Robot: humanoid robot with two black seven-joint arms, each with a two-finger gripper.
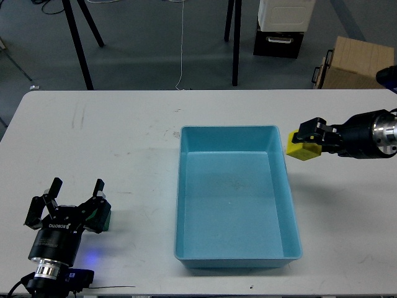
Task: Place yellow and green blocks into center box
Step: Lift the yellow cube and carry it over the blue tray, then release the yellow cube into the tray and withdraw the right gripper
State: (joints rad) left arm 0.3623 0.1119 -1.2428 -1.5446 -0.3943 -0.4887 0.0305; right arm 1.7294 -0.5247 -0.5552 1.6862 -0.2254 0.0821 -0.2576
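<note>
A: Right gripper [308, 141] is seen closed on the yellow block [301, 149], which is held just outside the right wall of the center box [293, 205], near its far corner. The block appears lifted off the table [111, 136].

B: Noted. For the step in hand, the block should probably be carried leftward over the rim before release, so the low wall is cleared and the cube is dropped flat onto the bare bottom.

A: Left gripper [75, 202] is spread wide, nothing gripped. The green block [104, 218] is lying just beside its right finger, well apart from the tray.

B: Materials: both cubes matte, sharp-edged. Tray of smooth light blue plastic, corners rounded. Table white, scuffed.
</note>
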